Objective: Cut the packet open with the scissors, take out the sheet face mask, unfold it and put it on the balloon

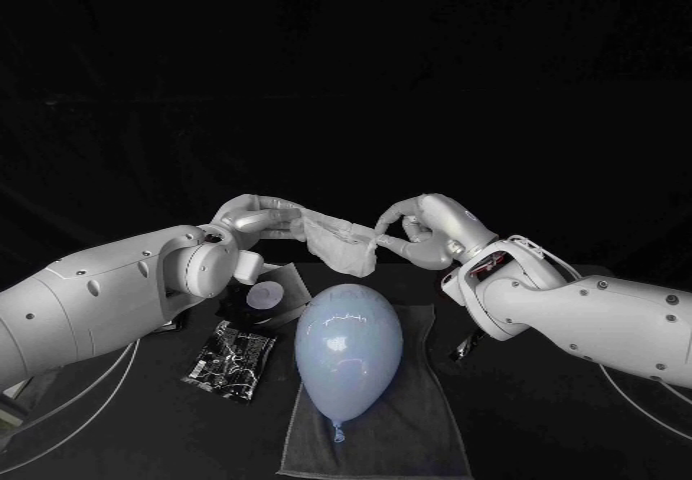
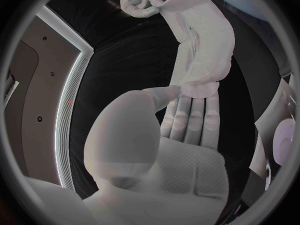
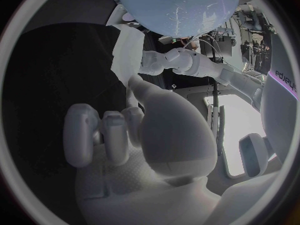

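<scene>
A white sheet mask [image 1: 340, 246] hangs partly folded in the air between my two hands, above the far end of the balloon. My left hand [image 1: 267, 215] pinches one end of the mask [image 2: 201, 50] between thumb and fingers [image 2: 187, 116]. My right hand [image 1: 415, 230] pinches the other end; the left wrist view shows that hand [image 2: 141, 0] gripping the mask's corner. The pale blue balloon [image 1: 349, 348] lies on a grey towel [image 1: 389, 435], knot toward me. In the right wrist view the mask [image 3: 128, 47] runs from my right hand [image 3: 125, 135] toward my left hand.
The black opened packet [image 1: 231, 360] lies left of the towel. A white round disc [image 1: 267, 295] sits on a pale sheet behind it. A dark tool, possibly the scissors [image 1: 464, 346], lies at the towel's right edge under my right forearm.
</scene>
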You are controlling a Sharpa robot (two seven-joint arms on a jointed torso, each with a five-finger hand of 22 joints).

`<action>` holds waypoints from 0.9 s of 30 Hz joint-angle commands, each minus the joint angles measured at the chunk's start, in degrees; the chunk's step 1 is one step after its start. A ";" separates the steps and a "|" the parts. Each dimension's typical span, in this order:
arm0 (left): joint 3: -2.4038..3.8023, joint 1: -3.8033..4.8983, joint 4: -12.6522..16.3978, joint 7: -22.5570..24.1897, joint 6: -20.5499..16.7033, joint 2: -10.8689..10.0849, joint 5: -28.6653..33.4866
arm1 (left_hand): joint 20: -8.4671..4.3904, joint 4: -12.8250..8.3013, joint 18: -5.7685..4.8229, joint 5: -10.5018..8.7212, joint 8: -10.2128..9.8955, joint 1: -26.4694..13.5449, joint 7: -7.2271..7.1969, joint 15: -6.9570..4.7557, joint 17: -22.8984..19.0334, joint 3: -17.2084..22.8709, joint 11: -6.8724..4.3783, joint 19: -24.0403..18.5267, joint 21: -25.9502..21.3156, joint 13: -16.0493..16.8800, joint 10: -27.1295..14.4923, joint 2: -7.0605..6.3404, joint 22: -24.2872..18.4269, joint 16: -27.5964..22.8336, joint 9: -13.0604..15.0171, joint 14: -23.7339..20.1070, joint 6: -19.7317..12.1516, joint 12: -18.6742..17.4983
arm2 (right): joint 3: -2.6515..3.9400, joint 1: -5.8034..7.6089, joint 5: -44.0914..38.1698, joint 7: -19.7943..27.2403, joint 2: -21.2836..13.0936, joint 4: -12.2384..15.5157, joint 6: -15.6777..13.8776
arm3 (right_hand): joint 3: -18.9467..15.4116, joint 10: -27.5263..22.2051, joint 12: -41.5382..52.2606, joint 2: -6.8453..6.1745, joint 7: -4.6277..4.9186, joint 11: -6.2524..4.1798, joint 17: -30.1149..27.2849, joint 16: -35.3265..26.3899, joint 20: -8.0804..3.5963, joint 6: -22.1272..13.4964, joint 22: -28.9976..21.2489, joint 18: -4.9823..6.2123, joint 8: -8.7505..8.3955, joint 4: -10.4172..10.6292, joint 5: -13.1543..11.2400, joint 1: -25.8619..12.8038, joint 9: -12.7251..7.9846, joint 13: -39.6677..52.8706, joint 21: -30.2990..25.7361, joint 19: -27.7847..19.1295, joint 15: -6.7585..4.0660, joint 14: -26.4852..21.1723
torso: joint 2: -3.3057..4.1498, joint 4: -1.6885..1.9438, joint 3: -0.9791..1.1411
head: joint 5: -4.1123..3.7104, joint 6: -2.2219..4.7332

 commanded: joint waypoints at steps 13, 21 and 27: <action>0.29 0.72 -0.47 -0.20 2.39 -0.20 -1.24 | -0.06 -0.17 0.60 0.37 0.34 -0.55 0.14 0.14 0.06 0.42 -0.04 0.12 0.43 0.06 0.21 0.13 0.01 -0.09 8.15 0.35 -0.59 -0.12 | 0.29 1.93 0.91 4.73 0.42 -5.07 4.01 | 0.18 1.76 0.22 0.15 -0.17 -0.12 15.09 0.20 -0.28 0.42 12.52 -1.05 0.44 0.00 0.18 0.11 0.11 8.55 0.49 2.77 -0.52 5.99 | 0.06 0.02 -0.02 | -0.04 0.33; 0.30 0.75 1.21 0.20 1.86 -0.74 -1.39 | -0.09 -0.28 0.62 0.36 0.46 -0.80 0.15 0.17 0.07 0.52 -0.01 0.27 0.55 0.05 0.16 0.20 0.05 -0.11 8.49 0.33 -0.77 -0.13 | 0.36 2.79 2.62 6.04 0.26 -5.89 4.00 | 0.18 1.71 0.14 0.11 -0.19 -0.13 15.09 0.20 -0.27 0.41 12.50 -1.04 0.47 0.00 0.17 0.05 0.12 8.49 0.41 2.74 -0.51 5.99 | -0.02 0.00 -0.06 | -0.20 0.86; 0.30 0.74 3.37 0.97 1.71 -1.68 -1.29 | -0.31 -0.54 0.66 0.36 0.67 -1.15 0.14 0.15 0.10 0.62 -0.01 0.86 0.94 0.05 0.09 0.33 0.17 -0.13 9.11 0.31 -1.07 -0.12 | 0.37 2.94 4.81 6.98 0.02 -5.90 3.88 | 0.19 1.66 0.04 0.09 -0.21 -0.13 15.09 0.20 -0.27 0.40 12.48 -1.03 0.48 0.00 0.17 0.02 0.12 8.41 0.33 2.71 -0.51 5.99 | -0.01 0.01 -0.04 | -0.21 1.09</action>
